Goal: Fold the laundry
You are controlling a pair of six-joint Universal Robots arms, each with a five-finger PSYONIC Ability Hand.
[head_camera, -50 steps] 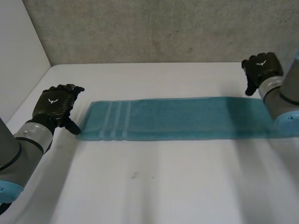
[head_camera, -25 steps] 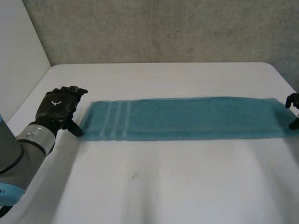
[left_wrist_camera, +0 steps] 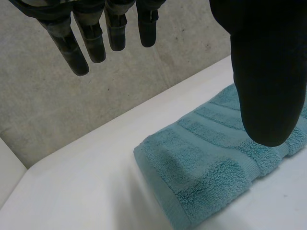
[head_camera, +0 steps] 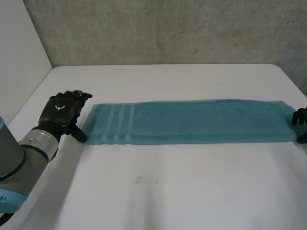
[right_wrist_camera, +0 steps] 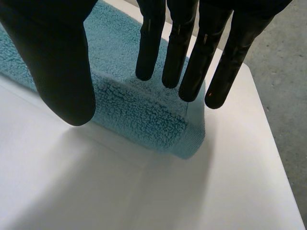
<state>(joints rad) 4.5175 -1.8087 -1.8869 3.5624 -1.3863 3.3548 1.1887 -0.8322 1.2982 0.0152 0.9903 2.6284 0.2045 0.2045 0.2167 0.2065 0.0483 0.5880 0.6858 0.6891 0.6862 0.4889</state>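
The near half of the white worktop lies bare at the bottom of the head view, and the left arm comes in from the lower left corner. Past it, a teal towel, folded into a long narrow strip, lies flat across the middle of the frame, with its pale stripes toward the left end. The left hand sits at middle left, just beside that striped end. Its own wrist view shows straight fingers spread above the worktop and the thumb over the towel's end, grasping nothing. The right hand is at the right edge of the frame by the towel's other end, released too, its straight fingers over the end's corner. A grey wall closes the far side.
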